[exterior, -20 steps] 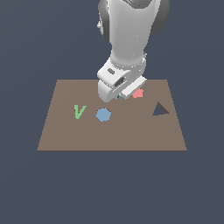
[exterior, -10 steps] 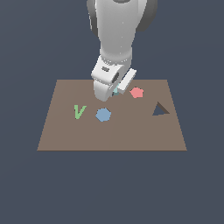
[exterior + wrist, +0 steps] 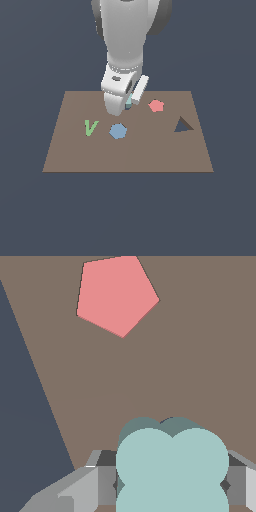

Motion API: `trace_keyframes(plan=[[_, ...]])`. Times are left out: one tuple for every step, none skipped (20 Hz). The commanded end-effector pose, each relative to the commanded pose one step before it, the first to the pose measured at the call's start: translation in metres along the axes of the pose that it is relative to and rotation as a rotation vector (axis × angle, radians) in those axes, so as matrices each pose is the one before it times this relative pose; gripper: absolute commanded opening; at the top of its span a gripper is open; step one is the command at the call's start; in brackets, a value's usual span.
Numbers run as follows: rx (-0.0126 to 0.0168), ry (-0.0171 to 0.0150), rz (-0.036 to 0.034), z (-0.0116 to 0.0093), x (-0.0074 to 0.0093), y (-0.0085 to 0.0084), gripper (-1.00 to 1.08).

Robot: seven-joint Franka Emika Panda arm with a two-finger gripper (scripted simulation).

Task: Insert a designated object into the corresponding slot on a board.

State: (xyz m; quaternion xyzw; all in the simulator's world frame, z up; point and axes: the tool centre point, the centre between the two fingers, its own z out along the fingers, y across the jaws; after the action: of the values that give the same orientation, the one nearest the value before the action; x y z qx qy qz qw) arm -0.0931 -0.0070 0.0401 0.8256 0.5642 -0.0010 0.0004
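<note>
While gripping the teal piece [image 3: 172, 466], gripper [image 3: 170, 486] low over board [image 3: 130, 155].

We logged the board [image 3: 150, 155] as plain flat brown, no pattern, against a uniform dark slate-blue ground. The lobed piece [image 3: 172, 468] showed pale teal on its face, a darker grey-teal along its edge. The pentagon [image 3: 116, 295] was salmon red; the hexagon [image 3: 118, 131] mid blue; the V-shaped piece [image 3: 90, 127] light green. The triangular cut-out [image 3: 183, 125] read dark blue-grey. The arm [image 3: 130, 40] was white, shaded grey; the gripper [image 3: 172, 486] fingers [image 3: 82, 488] were light grey with darker grey inner faces.
</note>
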Motion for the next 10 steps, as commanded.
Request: trace_keyframes(plan=[[-0.00043, 0.00010, -0.02188, -0.00030, -0.00217, 0.00074, -1.00], [0.00001, -0.00002, -0.00521, -0.00003, -0.00062, 0.00020, -1.00], [0.00000, -0.00001, -0.00403, -0.00002, -0.00048, 0.00016, -1.00], [0.00000, -0.00001, -0.00289, -0.00001, -0.00033, 0.00011, -1.00], [0.00000, -0.00001, -0.00169, -0.00001, -0.00021, 0.00007, -1.00], [0.00000, 0.00000, -0.00049, 0.00000, -0.00011, 0.00004, -1.00], [0.00037, -0.00014, 0.00412, 0.00019, 0.00018, -0.00020, -1.00], [0.00000, 0.00000, 0.00000, 0.00037, -0.00012, 0.00007, -1.00], [-0.00036, 0.00042, -0.00106, 0.00085, 0.00014, 0.00003, -1.00], [-0.00041, 0.00048, -0.00123, 0.00155, -0.00004, 0.00014, -1.00]])
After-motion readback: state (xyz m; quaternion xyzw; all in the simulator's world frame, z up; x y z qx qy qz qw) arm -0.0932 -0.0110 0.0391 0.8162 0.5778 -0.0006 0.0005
